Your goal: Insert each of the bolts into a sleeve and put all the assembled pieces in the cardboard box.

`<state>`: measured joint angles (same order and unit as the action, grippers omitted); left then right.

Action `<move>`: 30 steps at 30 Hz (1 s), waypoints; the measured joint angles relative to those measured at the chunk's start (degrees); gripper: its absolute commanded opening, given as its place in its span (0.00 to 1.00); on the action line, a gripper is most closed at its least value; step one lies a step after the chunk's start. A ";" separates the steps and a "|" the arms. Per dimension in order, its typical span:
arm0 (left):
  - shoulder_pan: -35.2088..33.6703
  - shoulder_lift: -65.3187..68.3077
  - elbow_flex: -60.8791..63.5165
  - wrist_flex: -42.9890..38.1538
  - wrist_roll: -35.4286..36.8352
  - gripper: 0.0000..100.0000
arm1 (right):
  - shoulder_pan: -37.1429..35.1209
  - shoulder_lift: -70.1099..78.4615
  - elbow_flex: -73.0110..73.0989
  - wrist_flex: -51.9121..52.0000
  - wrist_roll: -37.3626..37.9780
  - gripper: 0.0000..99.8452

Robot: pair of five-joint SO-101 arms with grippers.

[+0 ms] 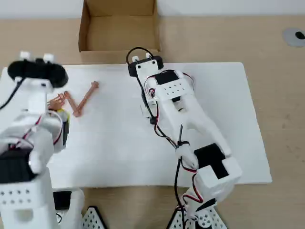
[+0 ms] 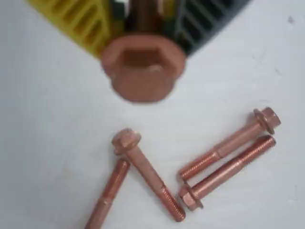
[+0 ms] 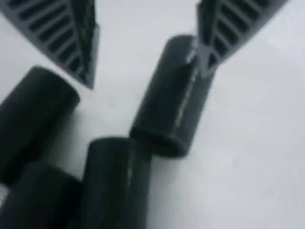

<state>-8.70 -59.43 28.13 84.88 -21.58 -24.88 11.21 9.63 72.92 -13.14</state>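
Copper-coloured, a flanged hex-head bolt (image 2: 143, 67) sits clamped between the left gripper's (image 2: 143, 21) ribbed yellow and black fingers. Below it, four loose threaded bolts (image 2: 147, 171) lie on a smooth white sheet (image 1: 119, 152). The right gripper (image 3: 147, 69) is spread wide and holds nothing, with one ribbed finger touching a matte black cylindrical sleeve (image 3: 174, 95). More sleeves (image 3: 114, 181) lie beside it. Farthest back, the open-topped cardboard box (image 1: 119, 33) stands on the wooden table (image 1: 276, 62).

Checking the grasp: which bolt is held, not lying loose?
The bolt seen end-on in the left end effector; the other four lie flat on the sheet.
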 measured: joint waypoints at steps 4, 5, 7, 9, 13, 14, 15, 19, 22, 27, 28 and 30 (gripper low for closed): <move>0.00 -5.54 3.87 0.00 0.09 0.01 | -0.09 0.97 0.00 -0.53 -2.90 0.18; 0.00 -6.59 4.66 0.00 0.09 0.01 | -0.09 1.85 0.00 -0.53 -4.13 0.18; 0.00 -8.44 5.71 0.00 0.09 0.01 | -0.18 4.04 -0.09 -0.70 -5.71 0.18; 0.00 -9.85 5.80 0.53 0.09 0.01 | -0.09 6.42 -0.53 -0.79 -6.51 0.18; 0.00 -11.96 5.80 1.58 0.09 0.01 | -0.26 9.23 -2.55 -0.53 -6.95 0.18; 0.00 -12.48 5.98 1.93 0.09 0.01 | -0.35 9.67 -3.08 -0.44 -6.95 0.18; 0.00 -13.01 6.07 2.29 0.09 0.01 | -0.35 10.02 -3.43 -0.44 -6.95 0.18; 0.00 -15.12 6.07 2.64 0.09 0.01 | -0.44 10.81 -4.13 -0.26 -6.95 0.11; 0.00 -16.35 6.07 2.64 0.09 0.01 | 0.26 10.81 -4.13 -0.26 -6.95 0.01; 0.00 -16.79 6.07 2.64 0.09 0.01 | 0.53 11.60 -5.80 2.20 -7.03 0.01; 0.00 -16.79 6.07 2.64 0.09 0.01 | 0.53 11.87 -6.51 3.08 -7.03 0.01; 0.00 -16.70 6.07 2.64 0.70 0.01 | 0.62 12.84 -8.70 5.36 -7.03 0.01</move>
<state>-8.70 -76.13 34.20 87.52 -20.88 -24.26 24.04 0.92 78.29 -20.18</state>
